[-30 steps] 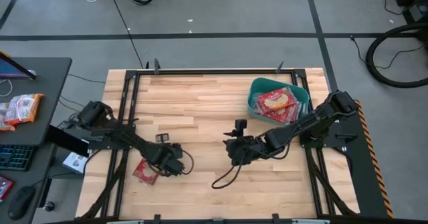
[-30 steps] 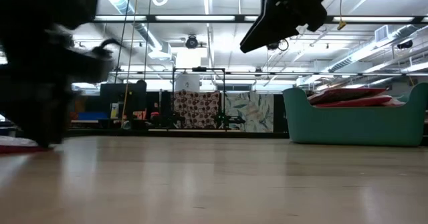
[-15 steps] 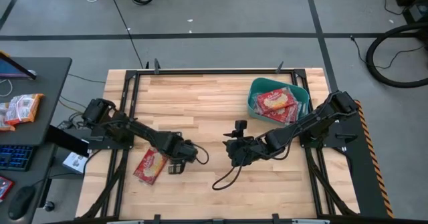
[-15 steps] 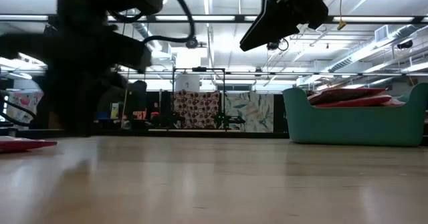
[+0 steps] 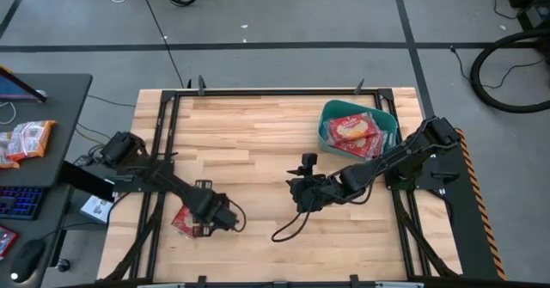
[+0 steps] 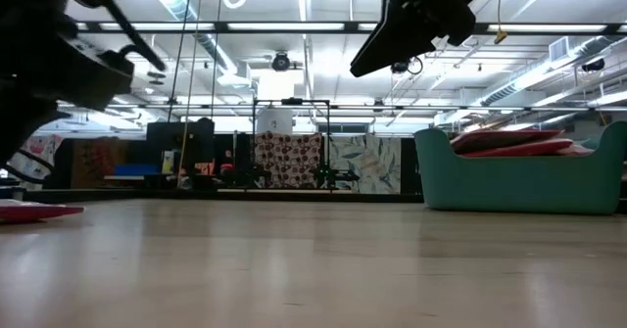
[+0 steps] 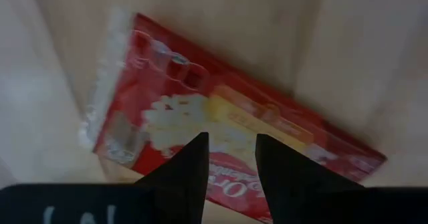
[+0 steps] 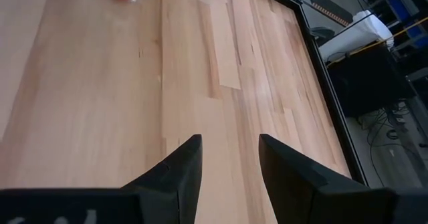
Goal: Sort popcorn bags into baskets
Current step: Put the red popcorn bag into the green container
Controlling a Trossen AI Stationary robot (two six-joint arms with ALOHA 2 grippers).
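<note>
Left claw [image 7: 229, 158] narrow-open, hovering directly over 1 popcorn bag [image 7: 221, 120] lying flat on desk [image 5: 258, 142]. Right claw [image 8: 226, 162] open, empty, mid-desk, basket [image 5: 330, 138] behind it.

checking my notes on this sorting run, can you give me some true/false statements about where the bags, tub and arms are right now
1. One popcorn bag lies flat on the table, outside the tub. True.
2. The teal tub is empty. False: red bags lie inside it.
3. The left gripper is above the bag on the table, fingers apart. True.
4. The right gripper holds a bag. False: it is open over bare wood, holding nothing.
5. The tub sits at the left arm's side of the table. False: it is at the right arm's side, near the far edge.
</note>
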